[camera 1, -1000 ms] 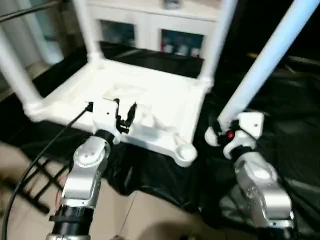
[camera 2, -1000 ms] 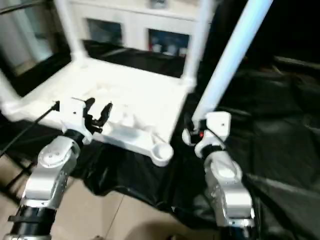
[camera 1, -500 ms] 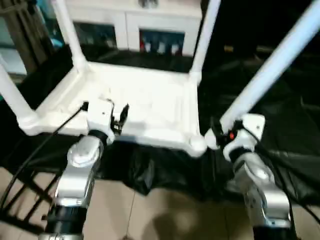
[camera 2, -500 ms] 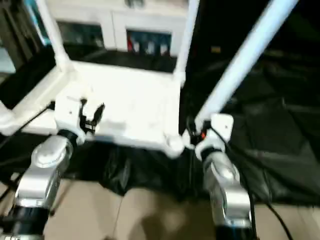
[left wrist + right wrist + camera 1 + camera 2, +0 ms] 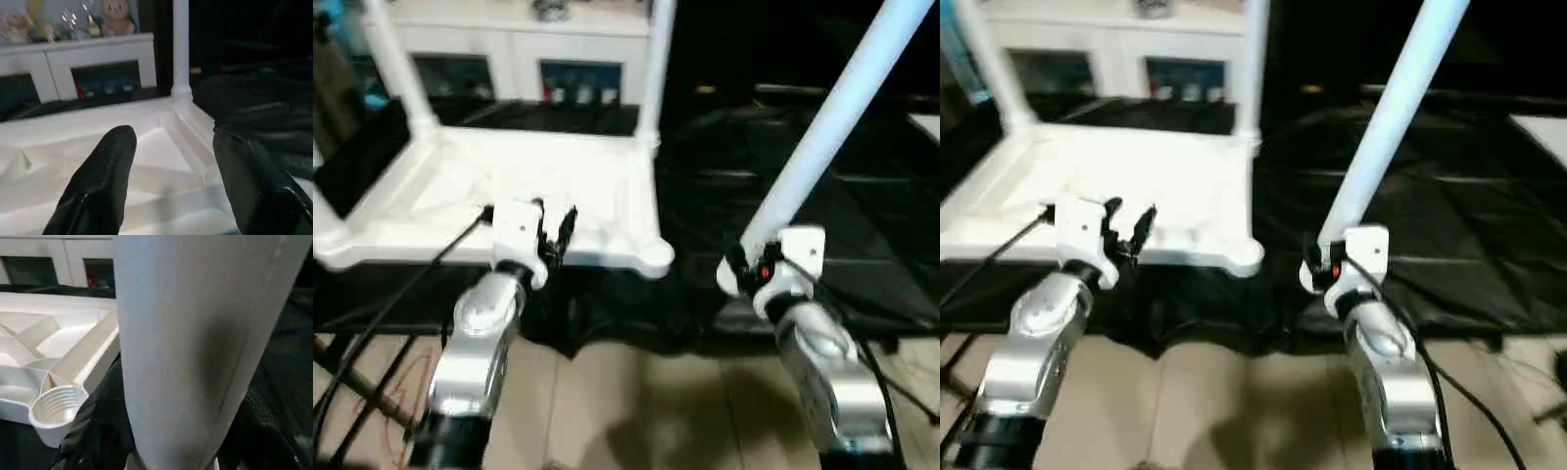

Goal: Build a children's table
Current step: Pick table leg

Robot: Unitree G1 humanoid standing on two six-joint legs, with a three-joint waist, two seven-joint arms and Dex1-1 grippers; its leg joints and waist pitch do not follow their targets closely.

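The children's table lies upside down on black cloth, its white ribbed tabletop (image 5: pixel 450 186) facing up. One leg (image 5: pixel 393 70) stands in the far left corner and another leg (image 5: pixel 654 69) in the far right corner. The near right corner socket (image 5: pixel 652 259) is empty, and it shows as a ribbed ring (image 5: pixel 55 404) in the right wrist view. My left gripper (image 5: pixel 555 212) is open just above the tabletop's near edge, with nothing between its fingers (image 5: pixel 105 171). My right gripper (image 5: pixel 747 258) is shut on the lower end of a long white leg (image 5: pixel 832 122). That leg slants up and to the right, a short way right of the empty socket.
A white glass-fronted cabinet (image 5: pixel 509 44) stands behind the table, with toys (image 5: pixel 115 14) on top. Black cloth (image 5: pixel 754 166) covers the low platform and hangs over its front edge. Beige floor (image 5: pixel 636 392) lies below my arms. A black cable (image 5: pixel 401 284) trails from my left wrist.
The whole picture has swung, so the camera has moved and the tabletop now shows more square-on and further left. Both grippers keep their openings, and the right one still holds the leg.
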